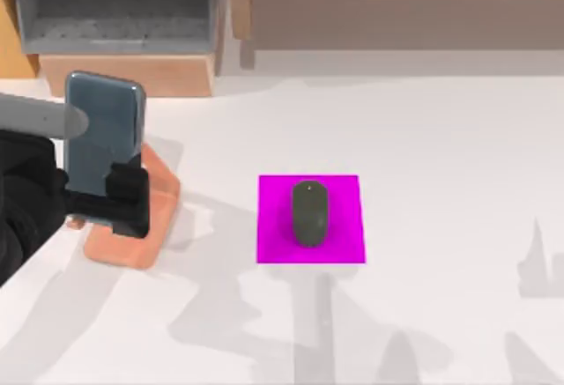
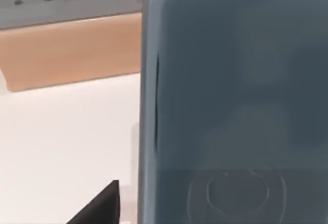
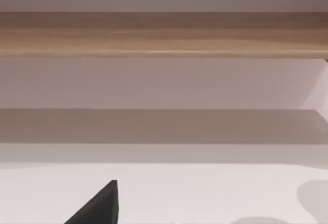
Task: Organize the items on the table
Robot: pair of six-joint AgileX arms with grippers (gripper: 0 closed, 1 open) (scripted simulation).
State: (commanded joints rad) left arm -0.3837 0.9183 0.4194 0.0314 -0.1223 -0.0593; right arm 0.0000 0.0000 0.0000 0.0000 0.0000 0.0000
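Clearly the step in hand is seating the phone [image 1: 104,129] on the orange stand [image 1: 132,226] at the left side of the worktop [image 1: 441,182]. From above, the left tool [image 1: 110,198] is pinching the phone near its lower end, and the phone stands over the stand with its top toward the shelf unit [image 1: 123,24]. Whether its lower edge already touches the stand I cannot tell, since the tool covers that spot.

To do this well, I judge the phone should go down slowly and squarely, its lower edge meeting the stand's ledge before the grip eases. Any tilt to one side would likely let it slide off when freed, so the tool should spread only once the phone rests with its own weight on the stand, then back away along the line of the phone's face without brushing it. The left wrist view shows the phone's back [image 2: 236,101] very close, with a faint circular mark [image 2: 237,193] low on it, so there is little room for a sideways correction.

The mouse [image 1: 309,214] lies on the magenta pad [image 1: 273,244] at mid-worktop, well apart from the stand, and needs no touch now. The right arm is parked; of its tool, a dark fingertip [image 3: 97,206] shows in its wrist view, and I cannot tell how it is set.
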